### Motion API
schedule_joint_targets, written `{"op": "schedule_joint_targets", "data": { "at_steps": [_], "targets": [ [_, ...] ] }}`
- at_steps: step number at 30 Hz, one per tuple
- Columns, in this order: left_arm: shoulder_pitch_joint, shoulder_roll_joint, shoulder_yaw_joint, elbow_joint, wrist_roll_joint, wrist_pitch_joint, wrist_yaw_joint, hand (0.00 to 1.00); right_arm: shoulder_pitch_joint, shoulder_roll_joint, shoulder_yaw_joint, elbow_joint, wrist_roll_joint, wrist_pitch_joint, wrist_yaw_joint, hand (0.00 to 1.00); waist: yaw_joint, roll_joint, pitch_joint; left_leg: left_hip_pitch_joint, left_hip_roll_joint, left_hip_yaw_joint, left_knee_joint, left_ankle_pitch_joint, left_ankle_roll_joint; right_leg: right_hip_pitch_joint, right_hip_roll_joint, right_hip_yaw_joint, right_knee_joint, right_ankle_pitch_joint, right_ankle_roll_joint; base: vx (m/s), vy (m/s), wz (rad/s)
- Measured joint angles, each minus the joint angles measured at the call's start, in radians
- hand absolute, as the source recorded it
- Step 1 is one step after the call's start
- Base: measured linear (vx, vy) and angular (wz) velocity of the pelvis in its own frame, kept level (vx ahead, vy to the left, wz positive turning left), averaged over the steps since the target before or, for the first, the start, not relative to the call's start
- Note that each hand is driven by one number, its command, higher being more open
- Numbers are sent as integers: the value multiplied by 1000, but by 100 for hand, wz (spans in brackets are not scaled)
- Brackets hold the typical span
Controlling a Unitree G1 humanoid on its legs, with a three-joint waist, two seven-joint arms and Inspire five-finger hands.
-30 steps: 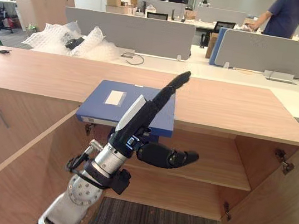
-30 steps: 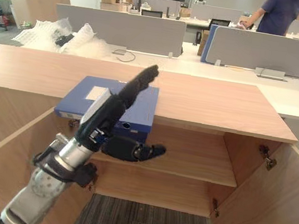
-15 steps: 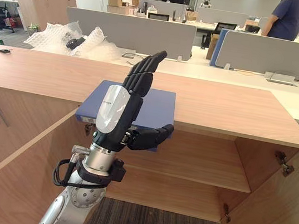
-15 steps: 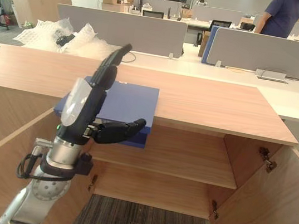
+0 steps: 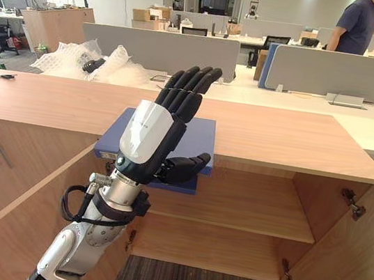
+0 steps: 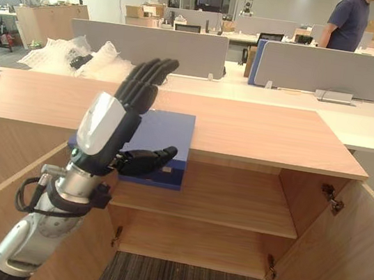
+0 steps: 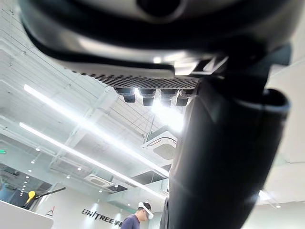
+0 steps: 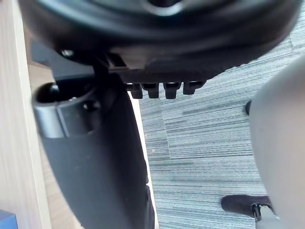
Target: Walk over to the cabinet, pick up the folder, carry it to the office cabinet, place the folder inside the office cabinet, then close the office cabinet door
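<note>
The blue folder (image 5: 199, 133) lies flat on the wooden cabinet top (image 5: 293, 135), its near end jutting over the front edge. My left hand (image 5: 152, 135) is raised in front of it, open, with fingers straight up and the thumb pointing sideways across the folder's front end. It hides the folder's left half, and I cannot tell whether it touches the folder. Below, the office cabinet stands open with a bare shelf (image 5: 247, 205) inside. In the right wrist view my right hand (image 8: 95, 157) hangs open beside a wooden panel, over grey carpet.
Both cabinet doors stand wide open, the left door (image 5: 13, 220) and the right door (image 5: 358, 264). Bubble wrap (image 5: 86, 61) lies on the white desk behind, along grey partitions (image 5: 165, 49). A person (image 5: 359, 25) stands at the far desks.
My left hand has turned from edge-on, pointing across the folder, to back-facing with fingers upright, and its thumb has come up to the folder's front. The folder has stayed in place.
</note>
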Motion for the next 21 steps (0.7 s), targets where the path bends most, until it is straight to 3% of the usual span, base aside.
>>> {"op": "schedule_joint_targets", "data": {
  "at_steps": [21],
  "targets": [
    [54, 4, 65, 41, -64, -6, -62, 100, 2, 9, -28, -2, 0, 0, 4, 100, 0, -8, 6, 6, 3, 15, 0, -8, -6, -1, 0, 12, -2, 0, 0, 0, 0, -1]
  ]
}}
